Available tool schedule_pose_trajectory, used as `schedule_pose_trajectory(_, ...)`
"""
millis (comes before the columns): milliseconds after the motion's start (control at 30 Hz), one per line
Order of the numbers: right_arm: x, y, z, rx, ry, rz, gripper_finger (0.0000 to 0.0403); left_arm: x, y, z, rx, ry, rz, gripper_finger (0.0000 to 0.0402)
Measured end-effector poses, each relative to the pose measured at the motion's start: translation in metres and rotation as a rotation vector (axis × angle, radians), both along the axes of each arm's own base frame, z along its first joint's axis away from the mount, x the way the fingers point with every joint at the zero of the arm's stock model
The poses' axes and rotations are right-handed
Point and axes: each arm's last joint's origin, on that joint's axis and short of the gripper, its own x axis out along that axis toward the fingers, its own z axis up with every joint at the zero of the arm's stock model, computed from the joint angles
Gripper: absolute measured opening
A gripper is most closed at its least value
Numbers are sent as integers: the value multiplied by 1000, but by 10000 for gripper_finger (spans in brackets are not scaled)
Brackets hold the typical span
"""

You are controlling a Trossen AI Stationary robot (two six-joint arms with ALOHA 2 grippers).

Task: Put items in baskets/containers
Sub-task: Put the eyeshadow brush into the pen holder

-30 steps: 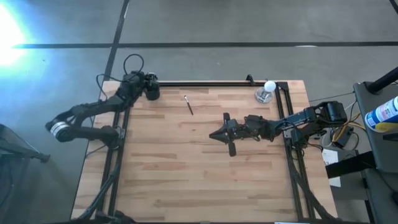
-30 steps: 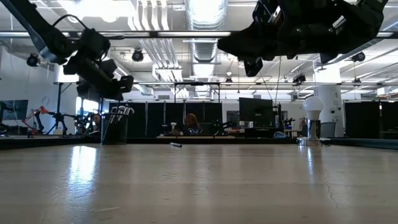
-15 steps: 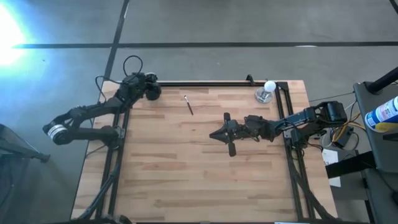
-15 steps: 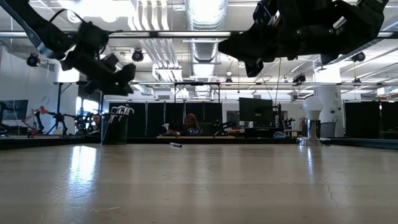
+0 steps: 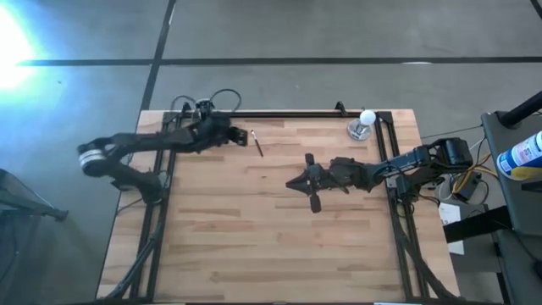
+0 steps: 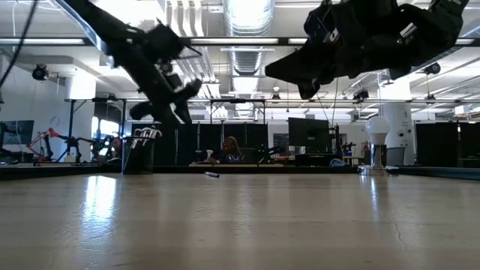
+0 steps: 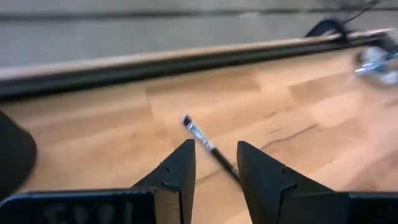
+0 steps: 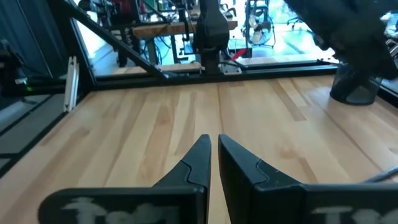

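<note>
Black cup (image 8: 356, 82), dark brush (image 7: 210, 148) pale-tipped, light wood table (image 5: 254, 229)

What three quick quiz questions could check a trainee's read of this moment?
1. True or false: the right hand holds a brush.
2. Which hand hovers nearest the loose brush on the table? A) left hand B) right hand
3. Fill in: the black cup holds several ____.
Key: 1 false; 2 A; 3 brushes.
</note>
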Motion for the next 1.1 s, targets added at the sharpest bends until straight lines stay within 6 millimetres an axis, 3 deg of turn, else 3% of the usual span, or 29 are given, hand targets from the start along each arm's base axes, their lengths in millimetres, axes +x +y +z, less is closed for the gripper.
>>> schedule_pose_trajectory(300, -2, 0, -4, -10, 13, 2, 27, 57, 32, -36, -116, 109, 39, 110)
schedule_pose_trajectory(433, -3, 0, -4, -11, 15, 3, 27, 71, 47, -49, -167, 185, 67, 110)
schedule_pose_trajectory(733, -3, 0, -5, -17, 18, 6, 27, 89, 64, -63, -209, 232, 95, 110)
schedule_pose_trajectory(1100, -4, 0, -5, -17, 16, 6, 27, 89, 72, -81, -220, 297, 48, 97)
